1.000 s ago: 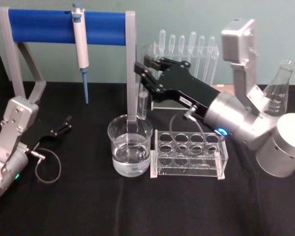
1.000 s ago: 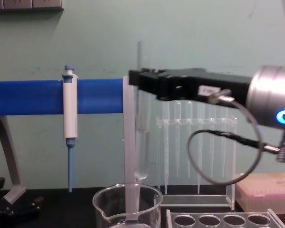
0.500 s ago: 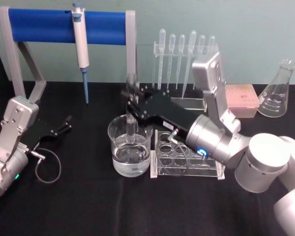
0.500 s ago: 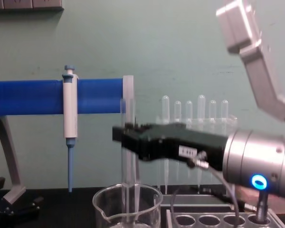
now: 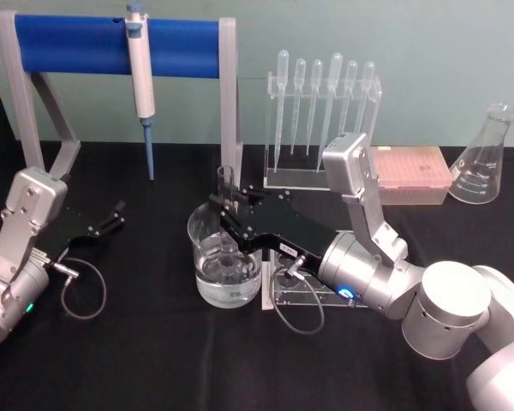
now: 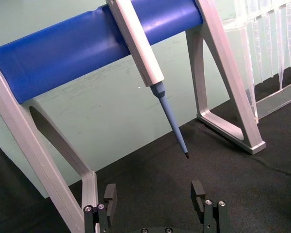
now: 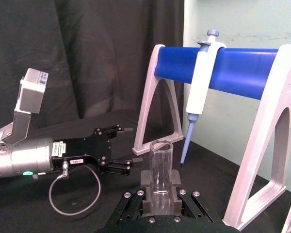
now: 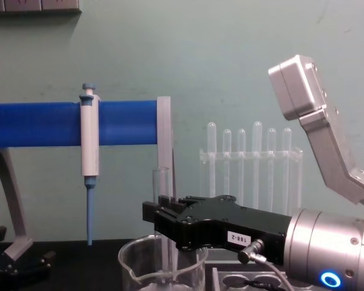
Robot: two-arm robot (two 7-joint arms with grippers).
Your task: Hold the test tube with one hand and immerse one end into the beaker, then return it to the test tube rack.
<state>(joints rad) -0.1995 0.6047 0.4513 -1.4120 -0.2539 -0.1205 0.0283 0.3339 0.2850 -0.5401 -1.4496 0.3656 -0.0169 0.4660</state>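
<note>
You get soft, even light from overhead in the head view, and the black surface [image 5: 154, 368] swallows nearly all shadow. Pale glints sit on the beaker [image 5: 197, 257] rim and the water. The blue bar [image 6: 87, 53] carries a broad sheen. At the chest view's lower right a blue ring light [image 8: 330, 279] glows. The curtain [image 7: 77, 58] at the upper left of the right wrist view is dim.

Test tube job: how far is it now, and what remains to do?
Done: the right end effector holds the test tube upright. In hand: its lower end is inside the beaker, apparently in the water. Left: lift it out and set it in the rack. The left end effector lies open at the left, idle.
</note>
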